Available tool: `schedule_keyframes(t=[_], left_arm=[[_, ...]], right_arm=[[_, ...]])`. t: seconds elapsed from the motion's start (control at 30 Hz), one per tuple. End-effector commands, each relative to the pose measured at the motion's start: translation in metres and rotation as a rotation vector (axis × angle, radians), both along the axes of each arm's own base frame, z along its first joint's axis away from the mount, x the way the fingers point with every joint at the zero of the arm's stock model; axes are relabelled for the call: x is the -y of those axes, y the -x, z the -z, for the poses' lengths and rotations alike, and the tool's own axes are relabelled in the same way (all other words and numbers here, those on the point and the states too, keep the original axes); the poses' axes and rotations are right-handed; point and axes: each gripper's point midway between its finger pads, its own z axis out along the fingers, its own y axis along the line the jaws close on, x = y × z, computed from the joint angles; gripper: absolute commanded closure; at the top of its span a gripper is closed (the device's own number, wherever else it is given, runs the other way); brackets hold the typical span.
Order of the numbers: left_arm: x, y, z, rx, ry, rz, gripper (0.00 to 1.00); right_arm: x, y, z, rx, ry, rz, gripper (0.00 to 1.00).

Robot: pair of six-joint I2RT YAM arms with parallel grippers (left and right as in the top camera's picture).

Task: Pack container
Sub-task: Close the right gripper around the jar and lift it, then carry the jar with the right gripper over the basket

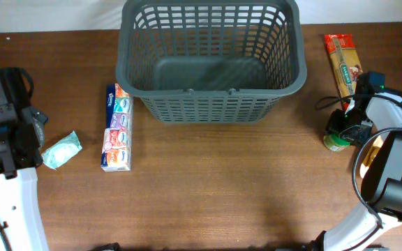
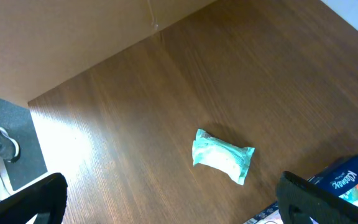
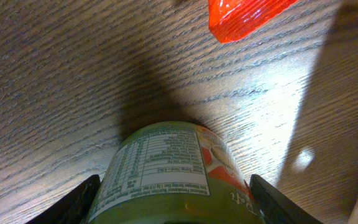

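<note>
The container (image 1: 211, 104), a big dark grey basket with lattice sides, stands empty at the back centre of the table. At the right edge my right gripper (image 1: 345, 130) (image 3: 174, 190) is down over a green labelled can (image 1: 336, 141) (image 3: 166, 165). Its two fingers press against the can's opposite sides. My left gripper (image 1: 39, 139) (image 2: 173, 202) hangs wide open at the left, just beside a small teal packet (image 1: 62, 150) (image 2: 222, 155), with nothing between its fingers.
A long pack of tissue packets (image 1: 116, 127) lies left of the basket's front corner, and its end shows in the left wrist view (image 2: 347, 180). A red pasta packet (image 1: 343, 63) (image 3: 244, 15) lies beyond the can, near the right edge.
</note>
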Motion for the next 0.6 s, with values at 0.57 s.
schedule_keyframes(t=[0.57], left_arm=[[-0.001, 0.000, -0.002, 0.004, 0.001, -0.001, 0.01]], right_arm=[[0.033, -0.049, -0.129, 0.140, 0.052, 0.077, 0.96]])
